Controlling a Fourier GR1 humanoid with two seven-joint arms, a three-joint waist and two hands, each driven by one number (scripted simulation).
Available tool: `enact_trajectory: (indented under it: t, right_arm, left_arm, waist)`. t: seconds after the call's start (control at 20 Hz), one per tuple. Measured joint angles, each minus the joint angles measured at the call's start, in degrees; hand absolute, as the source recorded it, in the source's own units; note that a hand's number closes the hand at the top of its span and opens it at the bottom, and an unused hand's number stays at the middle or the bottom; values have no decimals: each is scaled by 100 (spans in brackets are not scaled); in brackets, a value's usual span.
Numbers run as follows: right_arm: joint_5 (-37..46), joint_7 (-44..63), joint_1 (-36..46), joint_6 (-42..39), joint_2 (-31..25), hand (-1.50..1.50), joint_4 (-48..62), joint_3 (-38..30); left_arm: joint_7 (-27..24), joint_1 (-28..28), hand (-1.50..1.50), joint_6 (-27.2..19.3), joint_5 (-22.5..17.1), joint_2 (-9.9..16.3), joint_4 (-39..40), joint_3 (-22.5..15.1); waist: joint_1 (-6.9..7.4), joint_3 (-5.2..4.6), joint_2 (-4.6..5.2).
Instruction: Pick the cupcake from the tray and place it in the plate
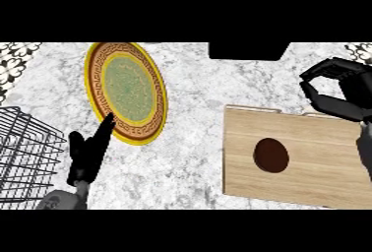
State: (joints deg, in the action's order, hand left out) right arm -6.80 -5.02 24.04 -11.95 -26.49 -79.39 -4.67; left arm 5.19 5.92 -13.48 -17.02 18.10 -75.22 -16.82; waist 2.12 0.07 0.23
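A dark brown cupcake (271, 155) sits near the middle of a pale wooden tray (305, 182) at about four o'clock on the marbled counter (193, 147). Seen from steeply above, it reads as an oval whose long axis runs roughly twelve to six o'clock, tipped slightly toward eleven; which end is its top cannot be made out from this angle.

The round plate (156, 125), yellow-rimmed with a patterned brown band and a green centre, lies at about ten o'clock, well apart from the tray.

The robot's right hand (338, 91) hangs at two o'clock, above the tray's far right corner, fingers and thumb curled toward each other with nothing between them, clear of the cupcake.

The left hand (88, 152) rests at eight o'clock, fingers straight and holding nothing, its fingertips overlapping the plate's near rim.

A black wire basket (25, 157) stands at nine o'clock, just beside that hand. A black object (247, 50) sits at one o'clock.
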Motion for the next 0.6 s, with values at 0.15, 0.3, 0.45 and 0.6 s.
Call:
enact_trajectory:
  t: [0.15,0.3,0.45,0.6]
  right_arm:
    - [-7,-835,261,-85,-63,-150,762,-339]
    - [-61,-1733,334,-495,-138,-150,1448,-509]
    - [40,-2141,530,-876,-377,-150,1891,-557]
    - [269,-2255,650,-1242,-757,-150,2041,-451]
  left_arm:
    - [130,-28,0,48,-124,-75,-95,59]
    - [107,-117,0,78,-137,-134,-126,103]
    - [202,-153,0,69,-101,-198,-175,142]
    - [258,-307,0,121,-125,-214,-305,142]
  waist:
    - [-22,12,9]
    - [-59,20,5]
    - [-99,20,-9]
    - [-117,14,-15]
